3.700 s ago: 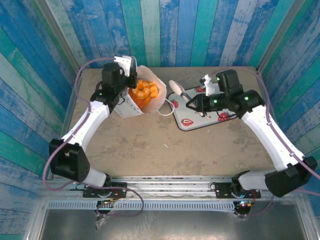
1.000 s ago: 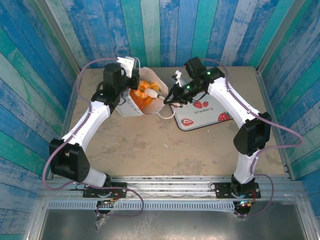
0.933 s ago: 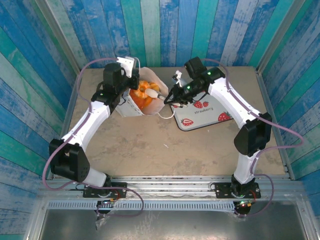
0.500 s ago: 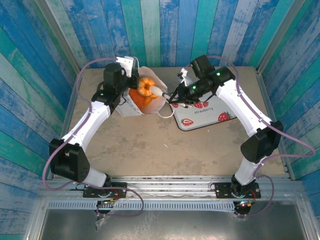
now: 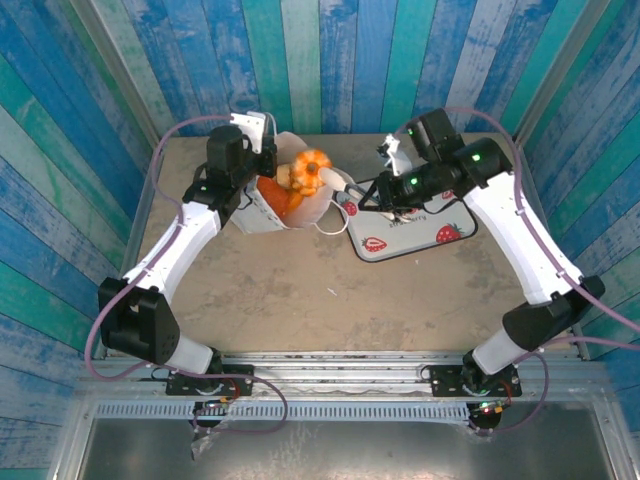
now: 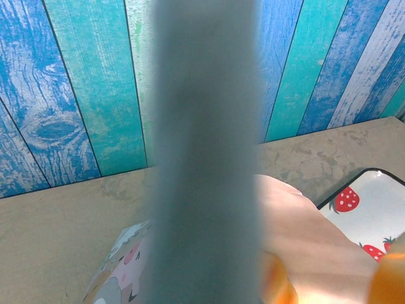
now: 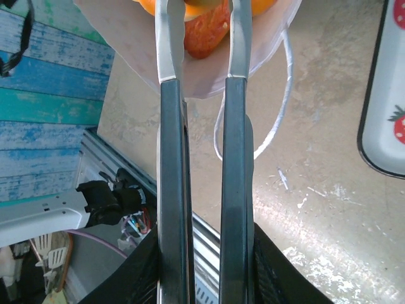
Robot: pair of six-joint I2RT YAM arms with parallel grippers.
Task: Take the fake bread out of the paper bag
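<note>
Right gripper (image 5: 322, 178): narrowed on one orange roll of fake bread (image 5: 308, 163), which is held at the fingertips just above the mouth of the paper bag (image 5: 318, 205).
Risk: the glossy roll is pinched only at the tips and could slip back in. The cord handle (image 7: 288, 76) under the fingers could be snagged.
Beyond the tips: the bag rim is clamped by the fully closed left gripper (image 5: 262, 158), and more bread is seen inside.
Behind the wrist: the strawberry tray (image 5: 425, 232) is laid flat.
</note>
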